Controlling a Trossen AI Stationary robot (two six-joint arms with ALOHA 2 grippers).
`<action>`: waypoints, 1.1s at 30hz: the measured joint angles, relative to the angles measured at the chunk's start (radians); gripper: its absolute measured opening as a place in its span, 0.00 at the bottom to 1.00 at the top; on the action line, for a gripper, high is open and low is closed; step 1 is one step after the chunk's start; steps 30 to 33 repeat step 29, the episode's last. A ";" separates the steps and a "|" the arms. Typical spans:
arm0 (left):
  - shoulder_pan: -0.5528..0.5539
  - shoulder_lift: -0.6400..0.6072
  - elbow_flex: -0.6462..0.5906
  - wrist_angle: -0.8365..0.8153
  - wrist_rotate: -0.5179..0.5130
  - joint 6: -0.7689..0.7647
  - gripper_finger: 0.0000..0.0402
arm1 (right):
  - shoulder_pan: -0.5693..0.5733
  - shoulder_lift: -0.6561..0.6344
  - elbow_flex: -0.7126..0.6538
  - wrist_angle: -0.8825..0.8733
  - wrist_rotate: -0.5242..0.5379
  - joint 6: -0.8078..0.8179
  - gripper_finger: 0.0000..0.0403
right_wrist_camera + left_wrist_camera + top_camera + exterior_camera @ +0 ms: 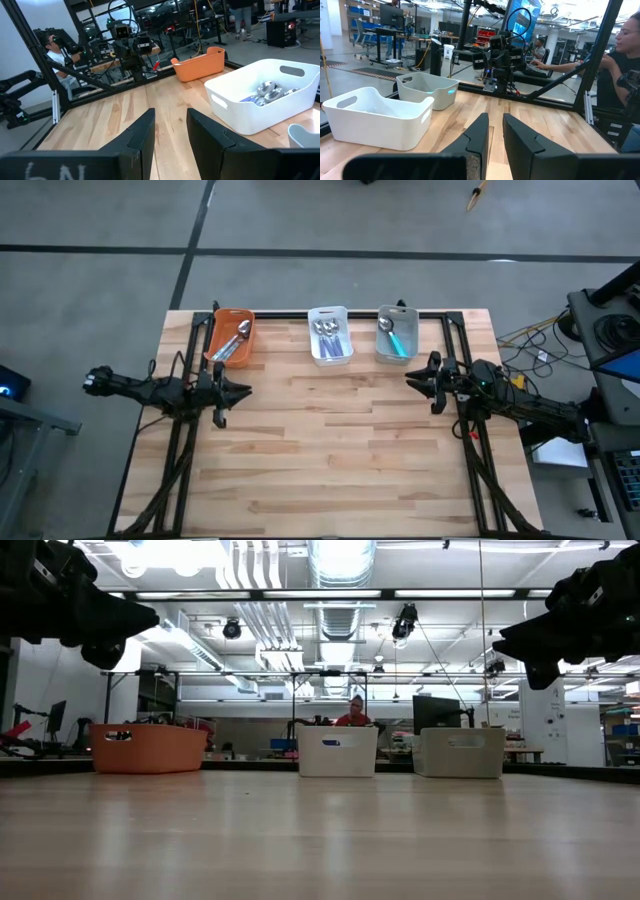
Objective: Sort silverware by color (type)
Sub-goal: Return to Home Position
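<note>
Three bins hold every piece I can see, so I judge that parking the arms cleanly is all that is left. The left pincer point(243, 391) hangs over the left side of the pale wooden plank table point(340, 460), its fingers parted by a narrow slot with nothing in it. The right pincer point(410, 378) hangs over the right side, its fingers a little wider apart and also empty. The two point at each other, well apart.

The small metal-headed spoons and forks with coloured handles point(330, 332) all lie inside the bins. The orange plastic bin point(232, 312) is just beside the left pincer, on its far-edge flank. The white plastic bin point(328, 309) lies ahead of that pincer and off to the same flank. The grey plastic bin point(396, 308) is just beside the right pincer, on its far-edge flank.

That closeness is what I mind most. I would draw each wrist straight back along its own line, away from the other pincer, with no swing toward the bin at its flank. A brush there could shove a bin out of the row. From table height both pincers ride well above the bin rims, so I would hold that height, go slowly, and leave the fingers as they are.
</note>
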 joint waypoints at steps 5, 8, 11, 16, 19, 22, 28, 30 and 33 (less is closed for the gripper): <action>0.000 0.000 0.000 0.000 0.000 0.000 0.10 | 0.000 0.000 0.000 0.000 0.000 0.000 0.25; 0.000 0.000 0.000 0.000 0.000 0.000 0.10 | 0.000 0.000 0.000 0.000 0.000 0.000 0.25; -0.001 0.000 0.000 0.000 0.000 0.000 0.10 | 0.000 0.000 0.000 0.000 0.000 0.000 0.25; -0.001 0.000 0.000 0.000 0.000 0.000 0.10 | 0.000 0.000 0.000 0.000 0.000 0.000 0.25; -0.001 0.000 0.000 0.000 0.000 0.000 0.10 | 0.000 0.000 0.000 0.000 0.000 0.000 0.25; -0.001 0.000 0.000 0.000 0.000 0.000 0.10 | 0.000 0.000 0.000 0.000 0.000 0.000 0.25; -0.001 0.000 0.000 0.000 0.000 0.000 0.10 | 0.000 0.000 0.000 0.000 0.000 0.000 0.25; -0.001 0.000 0.000 0.000 0.000 0.000 0.10 | 0.000 0.000 0.000 0.000 0.000 0.000 0.25; -0.001 0.000 0.000 0.000 0.000 0.000 0.10 | 0.000 0.000 0.000 0.000 0.000 0.000 0.25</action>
